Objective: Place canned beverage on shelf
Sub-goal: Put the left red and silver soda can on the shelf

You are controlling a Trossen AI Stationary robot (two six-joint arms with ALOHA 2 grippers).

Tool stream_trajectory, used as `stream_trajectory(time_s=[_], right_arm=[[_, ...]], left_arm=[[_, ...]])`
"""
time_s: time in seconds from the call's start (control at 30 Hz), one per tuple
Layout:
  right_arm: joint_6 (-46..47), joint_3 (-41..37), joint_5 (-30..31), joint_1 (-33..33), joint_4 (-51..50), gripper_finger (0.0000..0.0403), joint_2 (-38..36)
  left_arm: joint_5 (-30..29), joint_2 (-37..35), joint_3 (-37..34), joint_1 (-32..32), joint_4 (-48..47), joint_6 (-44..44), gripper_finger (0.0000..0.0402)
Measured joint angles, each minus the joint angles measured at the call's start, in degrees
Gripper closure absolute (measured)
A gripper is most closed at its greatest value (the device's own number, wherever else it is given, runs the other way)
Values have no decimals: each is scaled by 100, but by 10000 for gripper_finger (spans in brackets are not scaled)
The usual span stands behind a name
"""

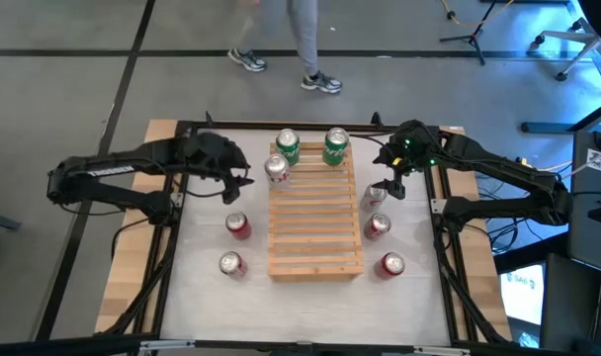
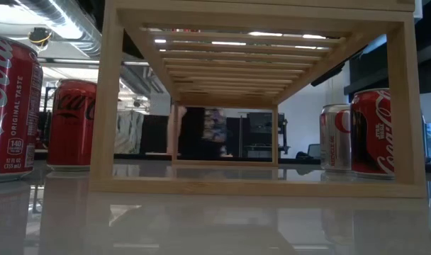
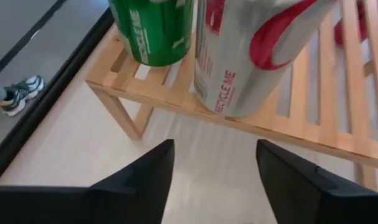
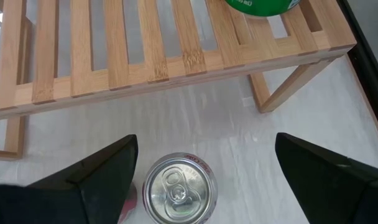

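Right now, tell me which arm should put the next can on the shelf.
Right. The right gripper hangs open directly over a silver can standing on the table beside the shelf. The left gripper is open too, but faces a silver can already shelved.

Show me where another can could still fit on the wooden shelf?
The shelf is bare from its middle to its near edge. Its far end is crowded: two green cans and a silver can. Red cans stand on the table beside it.
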Motion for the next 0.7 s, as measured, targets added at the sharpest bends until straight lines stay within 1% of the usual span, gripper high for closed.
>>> stream_trajectory(time_s=[0.1,0.27,0.47,0.7], right_arm=[[2,0,0,0,0,27,0],[2,0,0,0,0,27,0],[2,0,9,0,0,27,0],[2,0,15,0,0,27,0]], left_arm=[[1,-4,-325,-2,570,13,212],[7,-4,-682,-2,1109,2,232],[23,-4,-845,0,1706,0,239],[25,-1,-860,-1,2016,0,239]])
